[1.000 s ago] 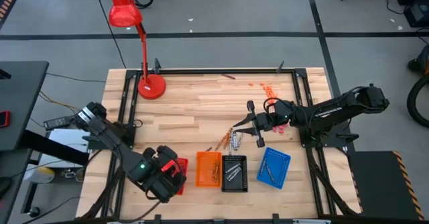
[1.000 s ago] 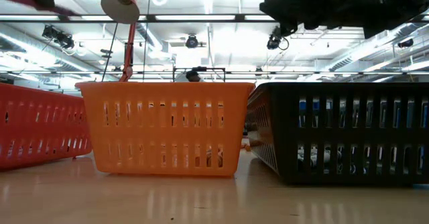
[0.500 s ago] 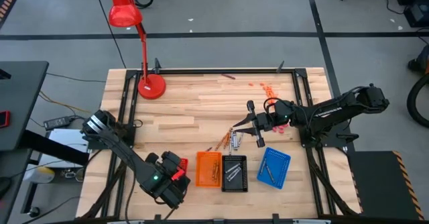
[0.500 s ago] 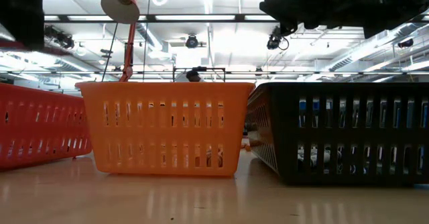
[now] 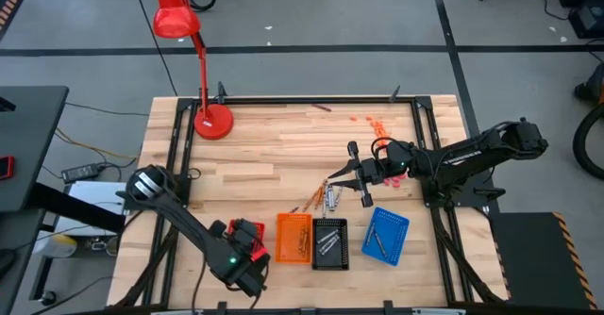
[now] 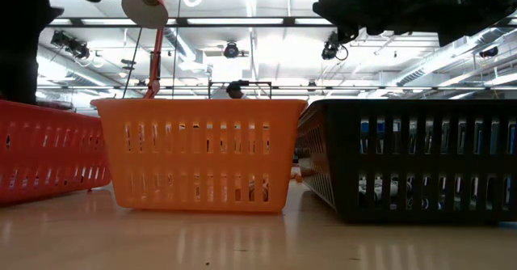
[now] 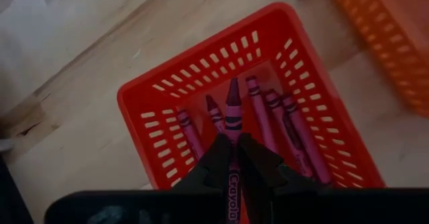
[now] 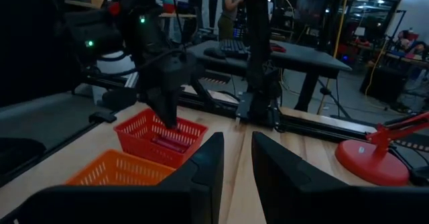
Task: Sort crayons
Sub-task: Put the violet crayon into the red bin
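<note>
The left end effector [image 7: 233, 158] hangs directly over the red mesh tray [image 7: 161, 93] at the bench's [image 5: 283, 155] near left edge, its fingers pressed together on a maroon crayon [image 7: 232, 120] that points down into the tray. Beneath it, several more maroon crayons [image 7: 288, 133] lie on the tray floor. The orange tray [image 5: 293, 237] sits just beside the red one, then the black tray [image 5: 329, 242] and the blue tray [image 5: 385, 236].

The right end effector [image 5: 353, 175] hovers over the bench's middle, its fingers [image 8: 201, 177] slightly spread with nothing between them. Just below and in front of it a small cluster of loose crayons [image 5: 326, 199] lies on the wood, touching the far rims of the orange and black trays.
</note>
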Tool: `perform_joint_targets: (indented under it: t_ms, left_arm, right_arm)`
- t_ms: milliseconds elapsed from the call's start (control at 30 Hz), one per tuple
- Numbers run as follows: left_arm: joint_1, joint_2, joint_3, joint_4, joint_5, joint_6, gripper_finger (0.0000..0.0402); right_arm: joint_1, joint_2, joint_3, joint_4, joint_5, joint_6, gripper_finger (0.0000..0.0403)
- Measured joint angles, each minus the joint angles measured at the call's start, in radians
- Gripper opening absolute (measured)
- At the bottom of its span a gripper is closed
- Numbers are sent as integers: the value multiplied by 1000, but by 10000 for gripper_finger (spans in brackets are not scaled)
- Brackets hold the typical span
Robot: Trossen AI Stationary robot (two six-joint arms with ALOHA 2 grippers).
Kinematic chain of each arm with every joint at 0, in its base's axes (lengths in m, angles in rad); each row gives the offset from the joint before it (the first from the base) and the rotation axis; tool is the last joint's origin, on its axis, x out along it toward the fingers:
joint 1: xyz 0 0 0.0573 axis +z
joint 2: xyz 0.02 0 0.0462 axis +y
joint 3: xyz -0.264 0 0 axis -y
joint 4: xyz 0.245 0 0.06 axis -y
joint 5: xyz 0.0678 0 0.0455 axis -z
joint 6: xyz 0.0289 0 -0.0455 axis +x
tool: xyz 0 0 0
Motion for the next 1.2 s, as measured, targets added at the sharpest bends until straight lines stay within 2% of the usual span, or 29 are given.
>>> perform_joint_targets:
  t_ms: [467, 767, 1200]
  left_arm:
    - [0, 70, -1, -3, 14, -22, 25]
    - [-3, 73, -102, 109, 27, -54, 26]
    - [-3, 68, -129, 152, 51, -63, 82]
  right_arm:
    - [0, 0, 0, 0, 0, 3, 82]
    - [0, 0, 0, -3, 0, 3, 82]
    - [0, 0, 0, -5, 0, 3, 82]
